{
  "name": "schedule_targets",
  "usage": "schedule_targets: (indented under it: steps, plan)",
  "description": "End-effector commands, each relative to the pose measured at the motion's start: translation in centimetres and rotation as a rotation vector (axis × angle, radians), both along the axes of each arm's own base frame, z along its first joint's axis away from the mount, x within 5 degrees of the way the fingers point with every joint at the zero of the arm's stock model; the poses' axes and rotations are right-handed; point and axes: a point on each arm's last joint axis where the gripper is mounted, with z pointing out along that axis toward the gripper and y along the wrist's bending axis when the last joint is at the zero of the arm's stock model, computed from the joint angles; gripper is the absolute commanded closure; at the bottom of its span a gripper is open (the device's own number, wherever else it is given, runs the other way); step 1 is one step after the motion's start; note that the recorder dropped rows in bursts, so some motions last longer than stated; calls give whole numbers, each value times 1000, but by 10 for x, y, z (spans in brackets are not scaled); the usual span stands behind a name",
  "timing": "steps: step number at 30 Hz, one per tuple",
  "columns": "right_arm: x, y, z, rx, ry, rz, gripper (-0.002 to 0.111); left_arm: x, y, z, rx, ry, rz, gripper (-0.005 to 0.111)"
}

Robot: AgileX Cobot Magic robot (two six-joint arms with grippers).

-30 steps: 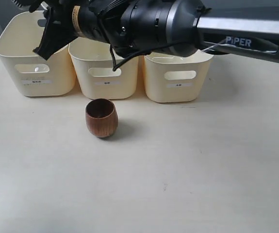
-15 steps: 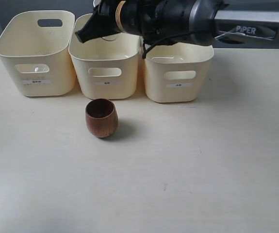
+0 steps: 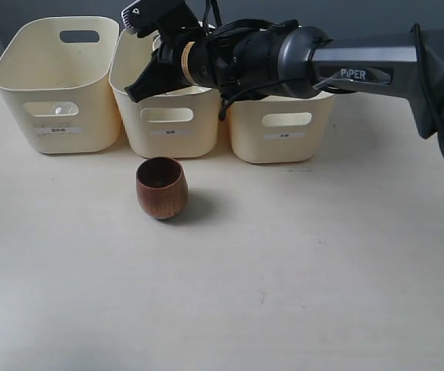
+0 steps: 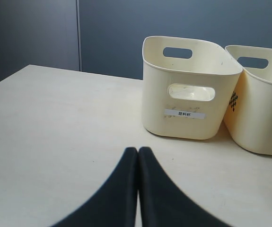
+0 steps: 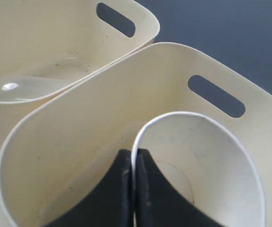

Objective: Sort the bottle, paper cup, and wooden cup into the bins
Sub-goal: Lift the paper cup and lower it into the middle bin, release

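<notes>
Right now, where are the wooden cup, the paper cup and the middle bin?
wooden cup (image 3: 161,192), exterior view, on its outer front wall.
paper cup (image 5: 206,156), right wrist view, on its inner wall.
middle bin (image 3: 167,127), exterior view, on its front wall below the handle cut-out.

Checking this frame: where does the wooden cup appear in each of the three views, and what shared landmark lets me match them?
Exterior view: the wooden cup stands upright on the table, in front of the middle bin.
Left wrist view: only a brown sliver at the right edge, perhaps the cup; cannot tell.
Right wrist view: not in it.
Shared landmark: the leftmost bin, also seen at and.
</notes>
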Motion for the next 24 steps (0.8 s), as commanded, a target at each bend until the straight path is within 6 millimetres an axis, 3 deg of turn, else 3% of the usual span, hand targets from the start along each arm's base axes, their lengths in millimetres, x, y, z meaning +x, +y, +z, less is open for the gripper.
schedule_targets:
  steps: [1, 5, 17, 24]
  plan:
    - [2, -3, 4, 9, -4, -13, 94, 0, 0, 0, 1, -10, -3, 107]
    - [3, -4, 3, 21, 8, -36, 77, 0, 0, 0, 1, -10, -3, 107]
    - [1, -1, 3, 10, 1, -22, 77, 0, 0, 0, 1, -10, -3, 107]
    - [-11, 7, 22, 2, -46, 24, 77, 0, 0, 0, 1, -10, -3, 107]
